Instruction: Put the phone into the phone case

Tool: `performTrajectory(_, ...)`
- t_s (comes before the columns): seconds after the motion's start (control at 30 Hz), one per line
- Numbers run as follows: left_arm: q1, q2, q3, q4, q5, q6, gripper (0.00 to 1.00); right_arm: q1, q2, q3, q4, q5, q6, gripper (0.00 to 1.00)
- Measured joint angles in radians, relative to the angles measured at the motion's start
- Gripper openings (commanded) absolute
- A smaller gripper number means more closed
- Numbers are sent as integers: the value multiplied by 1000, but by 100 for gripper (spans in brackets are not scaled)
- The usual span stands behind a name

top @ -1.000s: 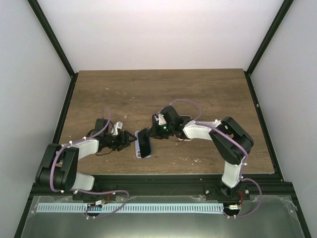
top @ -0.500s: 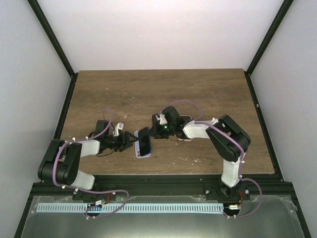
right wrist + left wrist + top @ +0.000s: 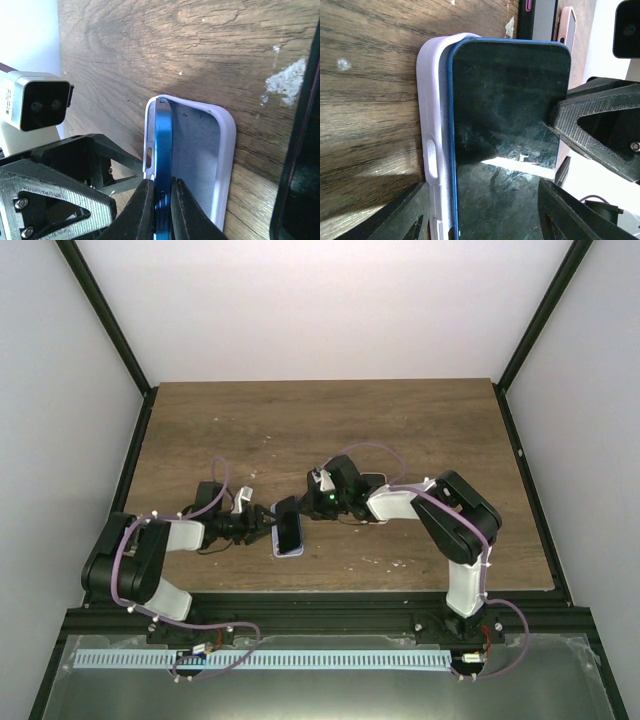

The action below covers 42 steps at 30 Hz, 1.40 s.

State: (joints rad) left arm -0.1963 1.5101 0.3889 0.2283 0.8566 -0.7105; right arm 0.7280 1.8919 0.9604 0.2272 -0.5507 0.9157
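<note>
Phone (image 3: 290, 526) is propped at a tilt in the lavender case (image 3: 286, 552). One long side is down against the case wall, the other is raised. The case lies flat on the table (image 3: 400, 420), close to the near edge, slightly left of middle. Right claw (image 3: 159, 192) is pinched tight on the phone's raised blue edge. Left claw (image 3: 485, 220) is about half open, fingers either side of the phone-and-case end. Can't tell if they touch.
</note>
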Motion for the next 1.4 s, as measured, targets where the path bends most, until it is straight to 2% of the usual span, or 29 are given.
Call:
performTrajectory(0.93,-1,15,0,19,-4,-15,54,27,58,-36,185,21,69,1)
performTrajectory(1.4,-19,-50,0,-76,-50,-3,48,46,42,-51,170,93,29,13)
